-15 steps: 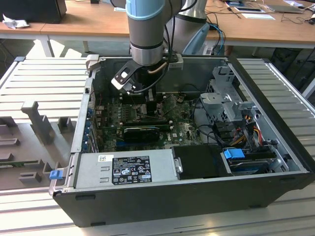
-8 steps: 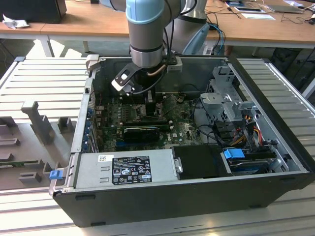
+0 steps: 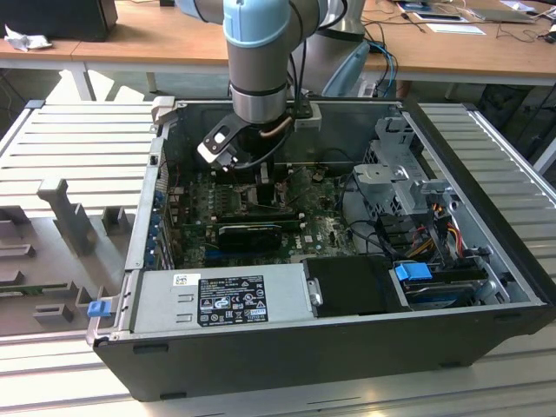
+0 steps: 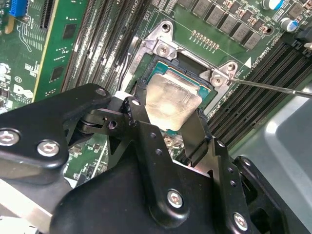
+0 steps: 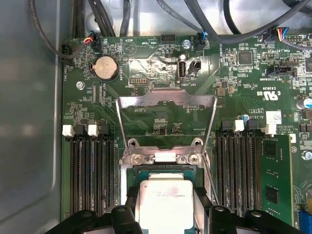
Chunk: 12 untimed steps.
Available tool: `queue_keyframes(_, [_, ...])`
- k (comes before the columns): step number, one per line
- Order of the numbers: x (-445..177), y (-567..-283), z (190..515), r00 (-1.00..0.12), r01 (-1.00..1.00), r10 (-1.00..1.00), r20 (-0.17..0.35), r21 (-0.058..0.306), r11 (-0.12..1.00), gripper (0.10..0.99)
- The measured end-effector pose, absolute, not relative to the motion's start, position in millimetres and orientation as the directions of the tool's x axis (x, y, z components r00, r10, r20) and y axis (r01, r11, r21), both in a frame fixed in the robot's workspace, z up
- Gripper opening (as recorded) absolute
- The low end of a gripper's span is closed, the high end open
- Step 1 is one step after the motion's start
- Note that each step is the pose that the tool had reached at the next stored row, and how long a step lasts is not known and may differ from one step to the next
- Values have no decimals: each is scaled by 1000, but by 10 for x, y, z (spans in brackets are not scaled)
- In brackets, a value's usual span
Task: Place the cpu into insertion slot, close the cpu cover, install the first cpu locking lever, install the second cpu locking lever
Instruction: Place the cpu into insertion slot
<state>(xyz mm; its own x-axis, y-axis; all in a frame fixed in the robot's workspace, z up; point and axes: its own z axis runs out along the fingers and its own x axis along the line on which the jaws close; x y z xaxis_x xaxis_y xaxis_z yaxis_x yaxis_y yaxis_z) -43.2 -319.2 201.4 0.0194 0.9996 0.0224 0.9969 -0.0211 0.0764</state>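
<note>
The cpu [image 4: 170, 102], a pale silvery square chip, sits between my gripper's [image 4: 168, 112] black fingers [image 4: 141, 97], which are shut on its two sides. In the first wrist view the cpu [image 5: 165, 202] partly covers the insertion slot [image 5: 163, 170], and whether it touches I cannot tell. The gripper [image 5: 165, 209] is at the picture's lower edge. The insertion slot [image 4: 158, 66] is dark with a silvery rim. The cpu cover [image 5: 146, 101] stands flipped open beyond the slot. In the exterior view the gripper [image 3: 259, 184] reaches down onto the green board [image 3: 321, 230].
Long black memory slots [image 5: 90, 170] flank the socket, with one memory module [image 5: 275, 180] fitted. A thin metal lever rod [image 4: 273, 87] sticks out beside the socket. Cables [image 5: 97, 19] run along the case wall. A black card [image 3: 252, 233], power supply [image 3: 226, 295] and drive cage [image 3: 404, 178] crowd the case.
</note>
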Motion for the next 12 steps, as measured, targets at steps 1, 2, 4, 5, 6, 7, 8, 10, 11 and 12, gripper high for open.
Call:
queue_keyframes(1, [-432,-3193,2013,19,997,1000,22,76,-21,529])
queue_keyframes(2, [-432,-3193,2013,19,997,1000,22,76,-21,529])
queue_keyframes(4, [-431,-3193,2011,19,997,1000,22,76,-21,529])
queue_keyframes(5, [-431,-3193,2011,19,997,1000,22,76,-21,529])
queue_keyframes(6, [-431,-3193,2011,19,997,1000,22,76,-21,529])
queue_keyframes(7, [-431,-3193,2011,19,997,1000,22,76,-21,541])
queue_keyframes(8, [-431,-3192,2010,19,997,1000,22,76,-21,604])
queue_keyframes(10, [-430,-3192,2011,19,997,1000,22,77,-21,604])
queue_keyframes(11, [-430,-3193,2017,19,997,1000,22,76,-21,604])
queue_keyframes(12, [-430,-3192,2026,20,997,1000,22,76,-21,604])
